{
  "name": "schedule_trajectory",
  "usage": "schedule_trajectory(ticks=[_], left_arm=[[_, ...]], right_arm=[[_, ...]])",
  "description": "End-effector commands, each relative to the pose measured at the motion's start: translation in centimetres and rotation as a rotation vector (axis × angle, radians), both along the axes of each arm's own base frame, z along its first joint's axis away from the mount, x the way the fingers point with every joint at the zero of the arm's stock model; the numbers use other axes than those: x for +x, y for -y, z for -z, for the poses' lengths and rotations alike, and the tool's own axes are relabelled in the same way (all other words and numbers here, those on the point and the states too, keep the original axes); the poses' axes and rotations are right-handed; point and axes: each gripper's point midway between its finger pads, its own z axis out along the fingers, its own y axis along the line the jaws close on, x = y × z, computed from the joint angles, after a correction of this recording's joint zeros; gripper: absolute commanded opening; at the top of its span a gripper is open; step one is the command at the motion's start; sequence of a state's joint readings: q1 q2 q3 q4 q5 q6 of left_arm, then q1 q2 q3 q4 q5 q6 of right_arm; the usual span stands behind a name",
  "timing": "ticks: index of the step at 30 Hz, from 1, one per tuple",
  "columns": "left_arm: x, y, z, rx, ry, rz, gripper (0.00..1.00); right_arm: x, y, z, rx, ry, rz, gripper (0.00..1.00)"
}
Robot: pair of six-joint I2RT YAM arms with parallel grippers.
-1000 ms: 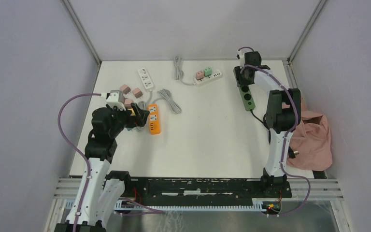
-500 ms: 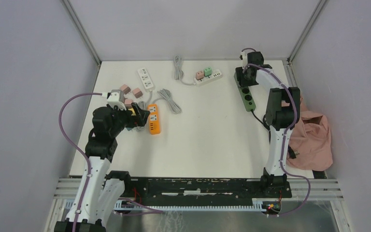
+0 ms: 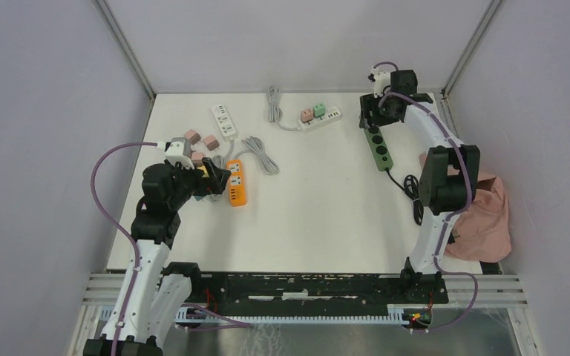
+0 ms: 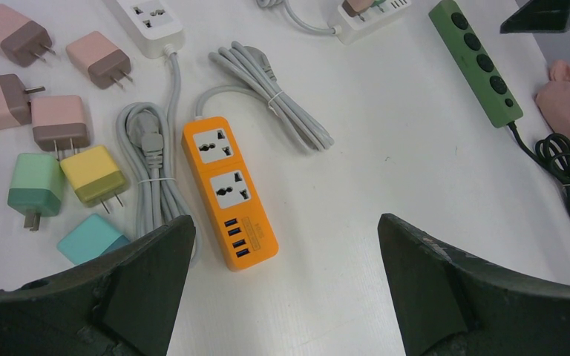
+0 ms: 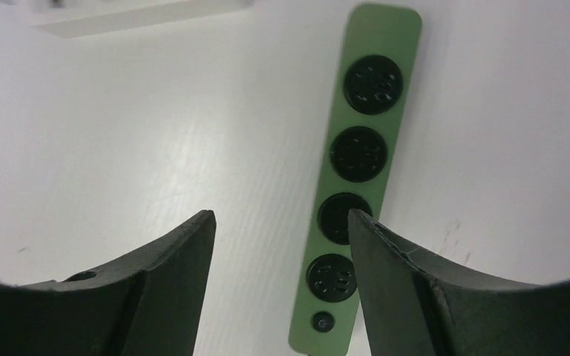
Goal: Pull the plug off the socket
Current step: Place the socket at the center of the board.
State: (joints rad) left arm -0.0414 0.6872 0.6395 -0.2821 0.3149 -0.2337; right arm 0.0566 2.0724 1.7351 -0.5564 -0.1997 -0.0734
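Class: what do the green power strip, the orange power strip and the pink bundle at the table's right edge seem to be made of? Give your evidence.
Green power strip: probably moulded plastic, matt; even colour, rounded ends, no glare. Orange power strip: probably plastic, smooth; crisp edges, pale inset socket faces. Pink bundle: looks like soft fabric; it slumps in folds.

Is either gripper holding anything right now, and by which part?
Nothing is held. The left gripper is open near the orange power strip, and the right gripper is open near the green power strip, both empty.
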Motion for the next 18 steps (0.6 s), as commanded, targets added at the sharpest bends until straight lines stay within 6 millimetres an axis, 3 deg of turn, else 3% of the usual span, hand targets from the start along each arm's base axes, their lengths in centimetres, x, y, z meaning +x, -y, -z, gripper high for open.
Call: schedule_trajectory(ticks=[1, 9, 13, 18], left_arm=[[0.4, 0.2, -1.2, 0.019, 0.054, 0.024, 0.99], [0.6, 0.1, -0.9, 0.022, 0.04, 0.021, 0.99], [0.7, 0.1, -0.8, 0.024, 0.035, 0.019, 0.99], [0.6, 0.0, -0.9, 0.025, 0.04, 0.018, 0.99]], right_arm=[[-2.5, -4.2, -8.5, 0.143, 0.169, -0.284, 0.74], [-5.3, -8.8, -13.2, 0.376, 0.227, -0.498, 0.74], [-5.1, -9.6, -13.9, 0.406, 0.22, -0.521, 0.73], [-4.7, -11.1, -13.2, 0.339, 0.215, -0.582, 0.73]])
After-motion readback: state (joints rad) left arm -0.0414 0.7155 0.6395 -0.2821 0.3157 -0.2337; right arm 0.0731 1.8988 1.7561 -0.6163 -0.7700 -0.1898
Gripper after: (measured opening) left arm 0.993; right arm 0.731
